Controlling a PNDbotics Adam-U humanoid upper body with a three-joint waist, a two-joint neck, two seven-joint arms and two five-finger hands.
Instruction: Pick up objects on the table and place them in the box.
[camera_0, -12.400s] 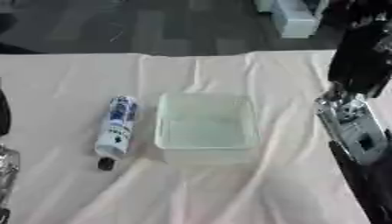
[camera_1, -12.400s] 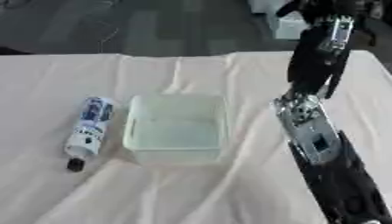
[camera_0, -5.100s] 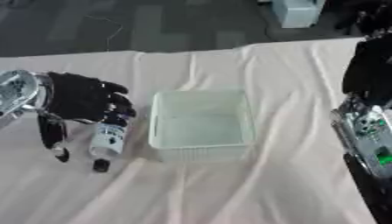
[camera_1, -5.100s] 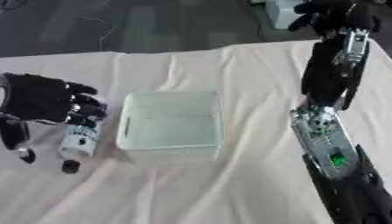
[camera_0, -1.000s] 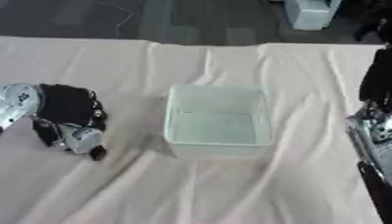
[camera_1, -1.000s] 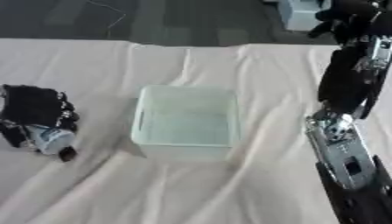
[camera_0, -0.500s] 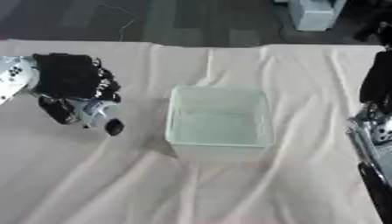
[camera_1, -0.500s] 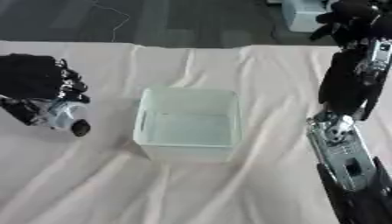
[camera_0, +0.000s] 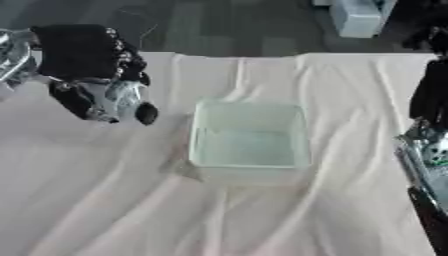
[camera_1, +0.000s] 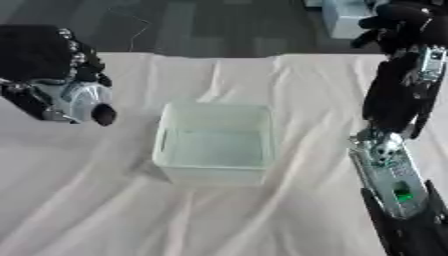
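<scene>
A white tube (camera_0: 121, 98) with a black cap (camera_0: 146, 113) hangs in the air, cap pointing down and right, left of the box. My left hand (camera_0: 83, 55) is shut on it from above, lifted off the cloth. The clear plastic box (camera_0: 248, 165) stands in the middle of the table and I see nothing inside it. My right hand (camera_1: 398, 24) is raised at the far right, well above the table, fingers relaxed and holding nothing.
A wrinkled cream cloth (camera_0: 105, 200) covers the table. My right forearm (camera_1: 389, 170) runs down the right edge, well clear of the box's right side. A white device (camera_0: 354, 17) stands on the dark floor beyond the far table edge.
My left hand has lifted the tube higher and carried it a little right, toward the box. The right arm has stayed where it was.
</scene>
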